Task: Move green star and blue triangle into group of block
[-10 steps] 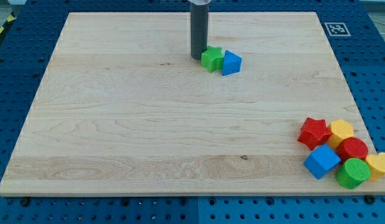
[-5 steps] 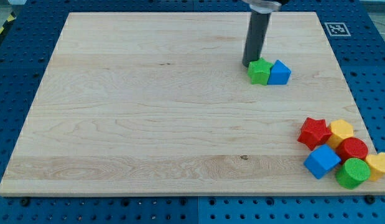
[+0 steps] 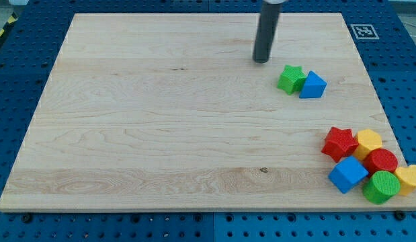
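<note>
Camera view
Cut off: the rod runs out of the view's top; only its lower stretch shows.
End effector: a plain rod with no jaws, holding nothing; my tip (image 3: 261, 61) rests on the bench (image 3: 160, 128), up and to the view's left of the green star, apart from it.
Green star (image 3: 289, 78): bright green, points rounded, in the bench's upper right part.
Blue triangle (image 3: 313, 85): blue wedge touching the star's right side.
Group: at the view's bottom right, well apart from the pair; red star (image 3: 339, 142), yellow block (image 3: 368, 142), red block (image 3: 382, 161), blue cube (image 3: 347, 174), green cylinder (image 3: 380, 187).
Hard to make out: yellow piece (image 3: 410, 177) at the bench's right edge, shape unclear.
</note>
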